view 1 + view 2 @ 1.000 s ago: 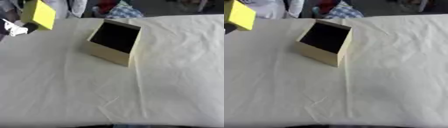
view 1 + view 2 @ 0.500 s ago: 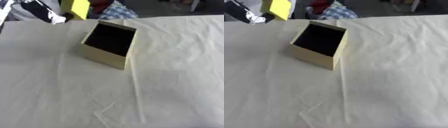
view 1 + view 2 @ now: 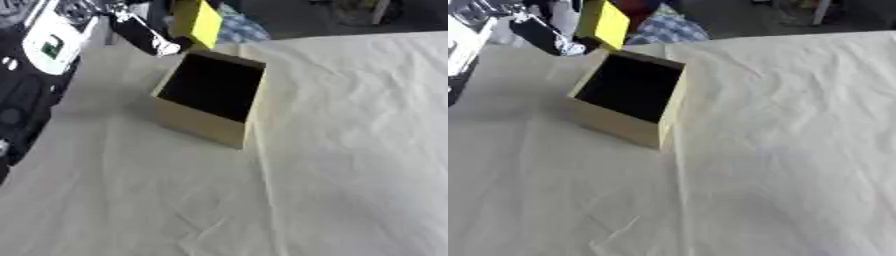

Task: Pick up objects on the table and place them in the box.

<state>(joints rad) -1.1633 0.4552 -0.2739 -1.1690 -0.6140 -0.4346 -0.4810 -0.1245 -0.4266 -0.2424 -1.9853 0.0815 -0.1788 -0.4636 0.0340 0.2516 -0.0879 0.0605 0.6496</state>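
The robot's left hand reaches in from the upper left with its fingers closed on a yellow block, held in the air just above the far rim of the open tan box; the box stands on the white tablecloth; the right hand shows in neither view.
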